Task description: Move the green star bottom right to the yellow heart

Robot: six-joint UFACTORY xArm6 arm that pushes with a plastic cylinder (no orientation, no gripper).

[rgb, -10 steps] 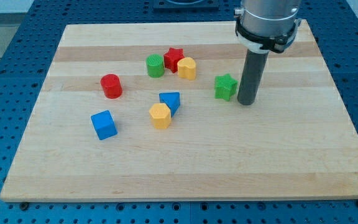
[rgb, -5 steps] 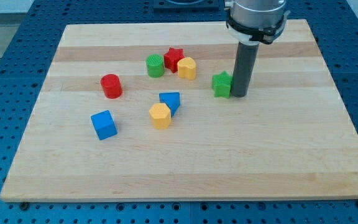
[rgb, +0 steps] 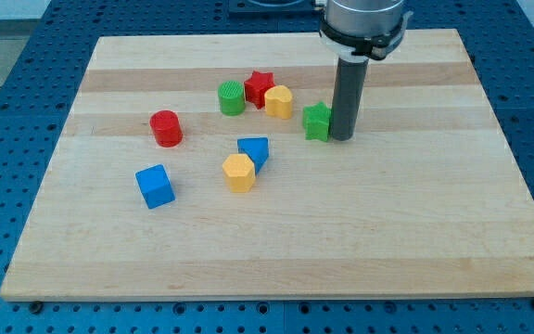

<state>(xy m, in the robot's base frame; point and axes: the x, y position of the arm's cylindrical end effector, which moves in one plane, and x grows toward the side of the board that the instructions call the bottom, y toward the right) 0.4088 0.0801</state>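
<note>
The green star (rgb: pixel 317 122) lies on the wooden board, just right of and slightly below the yellow heart (rgb: pixel 279 101), with a small gap between them. My tip (rgb: pixel 342 137) stands against the star's right side, touching it. The dark rod rises from there to the arm at the view's top. A red star (rgb: pixel 260 87) touches the yellow heart's upper left, and a green cylinder (rgb: pixel 232 97) sits left of that.
A red cylinder (rgb: pixel 166 128) is at the left. A blue cube (rgb: pixel 154 186) lies at the lower left. A blue triangular block (rgb: pixel 254 151) touches a yellow hexagonal block (rgb: pixel 239 173) near the middle. The wooden board (rgb: pixel 434 213) rests on a blue perforated table.
My tip has moved left and slightly up, reaching the green star and pushing it left toward the yellow heart. The other blocks have not moved.
</note>
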